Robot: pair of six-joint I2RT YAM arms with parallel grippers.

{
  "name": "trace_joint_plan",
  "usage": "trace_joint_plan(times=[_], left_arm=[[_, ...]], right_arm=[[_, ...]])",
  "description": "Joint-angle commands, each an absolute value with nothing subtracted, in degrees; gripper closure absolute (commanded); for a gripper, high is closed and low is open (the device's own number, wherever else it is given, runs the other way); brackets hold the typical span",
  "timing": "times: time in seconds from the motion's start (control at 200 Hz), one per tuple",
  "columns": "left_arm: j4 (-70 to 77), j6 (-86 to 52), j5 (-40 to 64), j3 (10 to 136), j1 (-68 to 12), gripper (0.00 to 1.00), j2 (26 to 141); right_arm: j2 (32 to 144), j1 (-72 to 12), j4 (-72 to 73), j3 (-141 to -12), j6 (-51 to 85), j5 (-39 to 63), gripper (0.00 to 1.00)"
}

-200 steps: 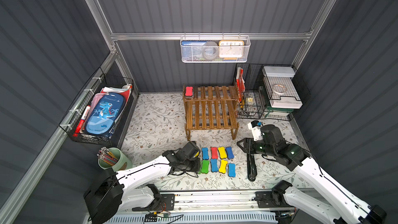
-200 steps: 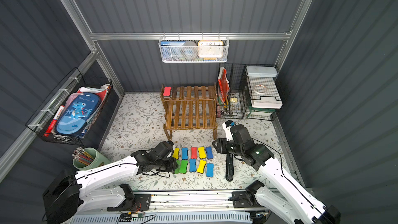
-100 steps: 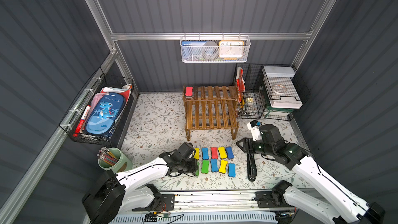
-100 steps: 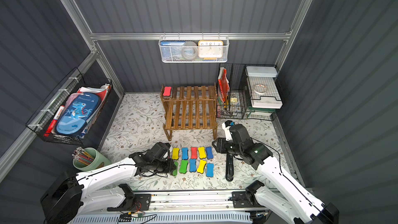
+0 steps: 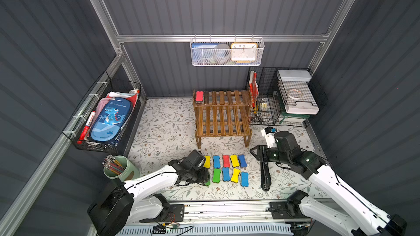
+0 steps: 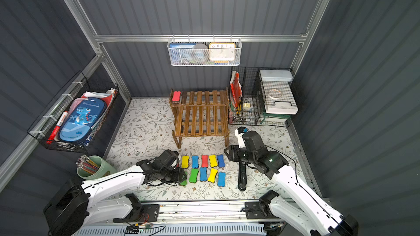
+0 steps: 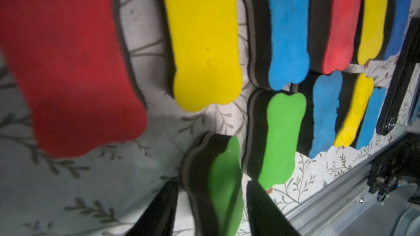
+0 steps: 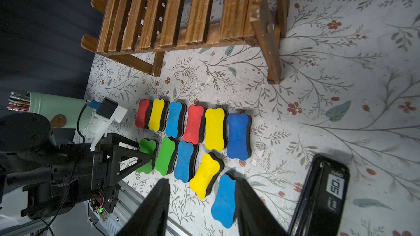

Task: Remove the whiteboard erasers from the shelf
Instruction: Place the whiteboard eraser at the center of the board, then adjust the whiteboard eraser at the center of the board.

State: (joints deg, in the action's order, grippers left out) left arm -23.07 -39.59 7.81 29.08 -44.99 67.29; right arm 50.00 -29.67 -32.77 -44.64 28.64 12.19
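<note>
**Shelf** [image 5: 221, 119]: at 12 o'clock on the desk [image 5: 163, 132]. It carries one red eraser [image 5: 199, 96], lying flat at the top tier's 10 o'clock corner.

**Erasers** [image 8: 193, 132]: eleven on the desk at 6 o'clock of the shelf, in two rows, coloured tops up.

**Left end effector** [image 7: 211, 183]: at the near row's 9 o'clock end. Its jaws are parted and straddle the end green eraser [image 7: 225, 166], which lies on the desk with a slim gap on either side.

**Right end effector** [image 8: 201, 180]: at 3 o'clock of the rows, near the stapler [image 5: 264, 174]. Its jaws stand apart and hold nothing.
</note>
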Motion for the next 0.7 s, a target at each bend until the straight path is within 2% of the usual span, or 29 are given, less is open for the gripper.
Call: trace_joint_plan(times=[0.0, 0.09, 0.31, 0.43, 0.53, 0.695], left_arm=[[-30.4, -39.0, 4.3, 30.8, -44.7, 0.41, 64.9], [-34.1, -39.4, 1.9, 31.3, -44.7, 0.35, 63.4], [-40.5, -37.3, -2.0, 39.9, -44.8, 0.3, 60.9], [-41.2, -38.5, -1.0, 39.3, -45.4, 0.41, 63.3], [-39.4, -40.0, -0.6, 35.9, -46.1, 0.41, 62.4], [-37.4, -40.8, 0.5, 34.2, -47.6, 0.48, 63.0]], right_arm=[[49.5, -29.6, -32.6, -45.5, 29.1, 11.6, 0.49], [49.4, -29.6, -32.6, -45.5, 29.2, 11.4, 0.49], [49.7, -29.6, -32.5, -45.9, 29.1, 11.1, 0.49], [49.7, -29.6, -32.5, -46.3, 29.2, 10.8, 0.49], [49.5, -29.6, -32.6, -46.1, 29.3, 10.8, 0.49], [49.8, -29.6, -33.3, -46.1, 28.9, 10.4, 0.49]])
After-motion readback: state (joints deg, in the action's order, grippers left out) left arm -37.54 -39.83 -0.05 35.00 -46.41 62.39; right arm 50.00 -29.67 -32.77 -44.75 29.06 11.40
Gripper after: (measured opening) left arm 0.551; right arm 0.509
